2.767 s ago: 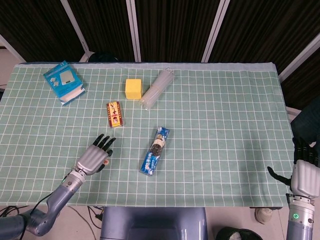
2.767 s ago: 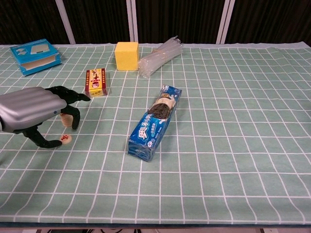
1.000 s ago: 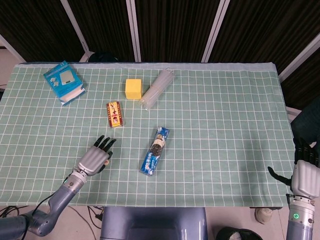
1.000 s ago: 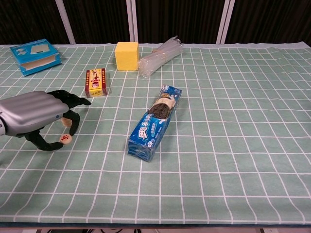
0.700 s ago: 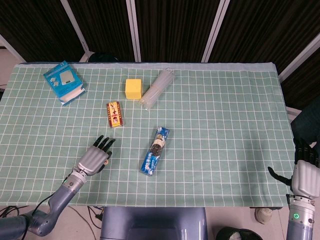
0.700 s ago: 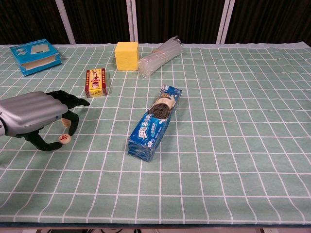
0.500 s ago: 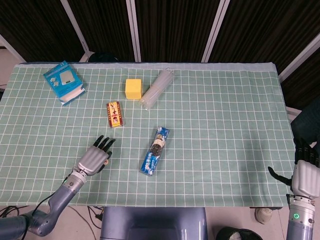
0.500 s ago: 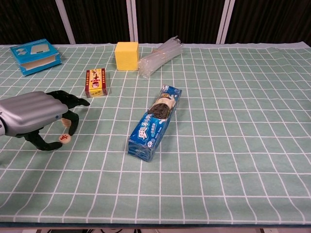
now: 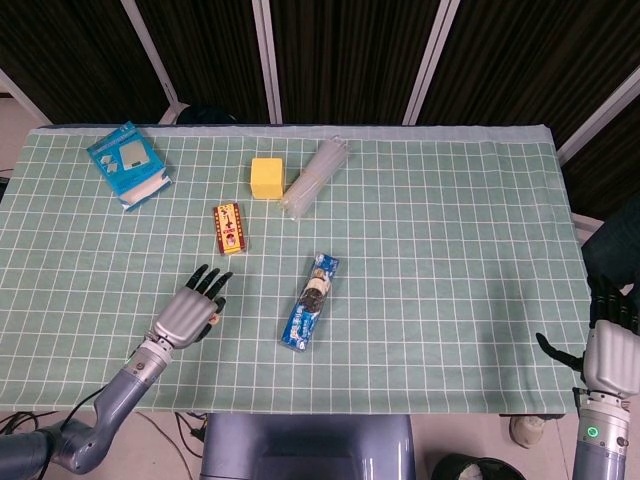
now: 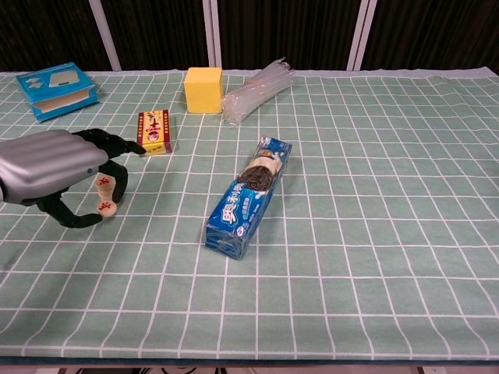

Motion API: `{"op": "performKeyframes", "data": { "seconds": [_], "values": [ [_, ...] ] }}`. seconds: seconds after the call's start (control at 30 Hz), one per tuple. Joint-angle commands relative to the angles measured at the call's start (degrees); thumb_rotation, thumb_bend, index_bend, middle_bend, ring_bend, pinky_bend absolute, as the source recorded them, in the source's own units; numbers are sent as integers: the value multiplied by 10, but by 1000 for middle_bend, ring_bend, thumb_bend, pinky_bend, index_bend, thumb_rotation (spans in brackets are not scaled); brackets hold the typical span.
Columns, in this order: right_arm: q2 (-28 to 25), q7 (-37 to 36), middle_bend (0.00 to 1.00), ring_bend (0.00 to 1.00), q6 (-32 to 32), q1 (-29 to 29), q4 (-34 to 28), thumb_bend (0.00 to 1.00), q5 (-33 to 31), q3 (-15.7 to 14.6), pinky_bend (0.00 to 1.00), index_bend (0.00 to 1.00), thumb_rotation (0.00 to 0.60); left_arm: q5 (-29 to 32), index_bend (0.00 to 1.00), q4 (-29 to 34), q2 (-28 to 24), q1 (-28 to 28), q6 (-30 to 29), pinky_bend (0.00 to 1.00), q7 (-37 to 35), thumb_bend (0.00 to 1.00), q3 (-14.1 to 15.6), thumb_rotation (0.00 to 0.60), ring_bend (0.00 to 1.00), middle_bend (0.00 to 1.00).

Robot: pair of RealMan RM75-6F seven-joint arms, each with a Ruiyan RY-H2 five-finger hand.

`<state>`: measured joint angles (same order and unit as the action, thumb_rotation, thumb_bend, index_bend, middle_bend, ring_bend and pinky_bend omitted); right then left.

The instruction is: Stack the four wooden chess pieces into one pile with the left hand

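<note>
My left hand (image 10: pixel 51 173) hovers low over the near left of the table, also seen from above as left hand (image 9: pixel 187 314). Its thumb and a finger pinch a round wooden chess piece (image 10: pixel 107 206) with a red character, tilted on edge just above the cloth. A second tan chess piece (image 10: pixel 102 184) with a red mark shows right behind it under the fingers; whether it is held or rests on something I cannot tell. Any other pieces are hidden by the palm. My right hand (image 9: pixel 609 352) hangs past the table's near right corner, fingers spread, holding nothing.
A blue biscuit packet (image 10: pixel 249 195) lies right of the left hand. Behind the hand sits a small red and yellow box (image 10: pixel 154 131). Further back are a yellow cube (image 10: pixel 203 89), a clear plastic bundle (image 10: pixel 255 92) and a blue box (image 10: pixel 58 89) at far left.
The left hand has risen slightly. The piece that lay flat by the thumb is now lifted and tilted, and a second piece shows behind it. The right hand has not moved.
</note>
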<state>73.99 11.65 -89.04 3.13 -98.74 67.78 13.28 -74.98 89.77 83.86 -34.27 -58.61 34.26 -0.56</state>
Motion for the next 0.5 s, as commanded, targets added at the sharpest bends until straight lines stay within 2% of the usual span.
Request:
{"op": "performKeyframes", "data": {
  "seconds": [0.03,0.23,0.5],
  "values": [
    [1,1,12,1,-1,0,0,232,1,0,0,0,600,3,527,18,-14,-2,-5,0,-3,317,-10,600,0,35],
    [1,3,12,1,-3,0,1,233,2,0,0,0,600,7,528,33,-33,-1,-11,0,-13,317,-14,600,0,35],
    [3,5,12,1,-5,0,4,232,6,-1,0,0,600,12,529,20,-41,5,-21,0,-34,317,-21,600,0,35]
  ]
}}
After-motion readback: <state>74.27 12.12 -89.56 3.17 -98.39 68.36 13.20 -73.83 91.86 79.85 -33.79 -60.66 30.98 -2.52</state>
